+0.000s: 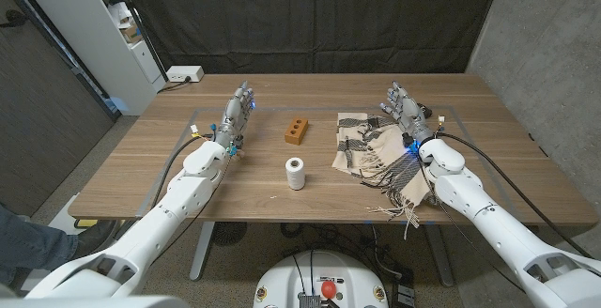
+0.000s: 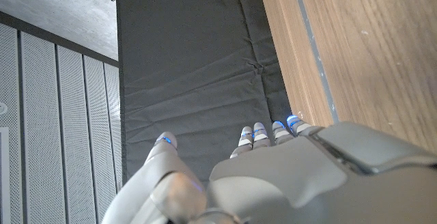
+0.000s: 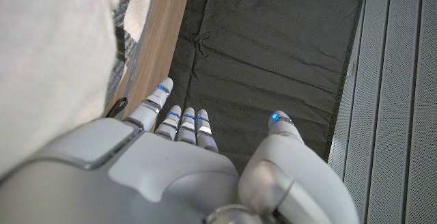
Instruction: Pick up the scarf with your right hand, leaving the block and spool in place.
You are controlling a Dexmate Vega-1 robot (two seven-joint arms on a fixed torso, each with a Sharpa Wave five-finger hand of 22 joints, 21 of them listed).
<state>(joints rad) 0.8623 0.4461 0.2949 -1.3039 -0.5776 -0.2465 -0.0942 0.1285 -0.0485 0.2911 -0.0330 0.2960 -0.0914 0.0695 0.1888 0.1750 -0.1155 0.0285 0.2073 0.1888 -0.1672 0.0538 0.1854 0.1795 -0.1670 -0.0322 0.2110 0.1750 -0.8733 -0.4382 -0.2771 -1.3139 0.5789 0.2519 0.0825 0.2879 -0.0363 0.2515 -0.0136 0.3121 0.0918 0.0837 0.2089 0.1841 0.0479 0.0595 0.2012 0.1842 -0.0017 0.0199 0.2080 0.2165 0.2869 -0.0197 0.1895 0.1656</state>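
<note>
head view looks down on a wooden table (image 1: 141, 172) with both robot arms reaching in from the near corners. right hand (image 1: 406, 114) stands at the scarf's right edge, fingers straight and slightly apart, holding nothing; whether it touches the cloth cannot be told. scarf (image 1: 371, 148) lies crumpled on the right half of the table, cream with dark stripes, its fringe trailing toward the near edge under the right forearm. block (image 1: 297, 130), an orange-brown piece with holes, sits near the table's middle, left of the scarf and apart from it. spool (image 1: 296, 173) of white thread stands upright nearer than the block. left hand (image 1: 238, 114) stands on the left side, well apart from the block, fingers extended and a little spread, empty.
</note>
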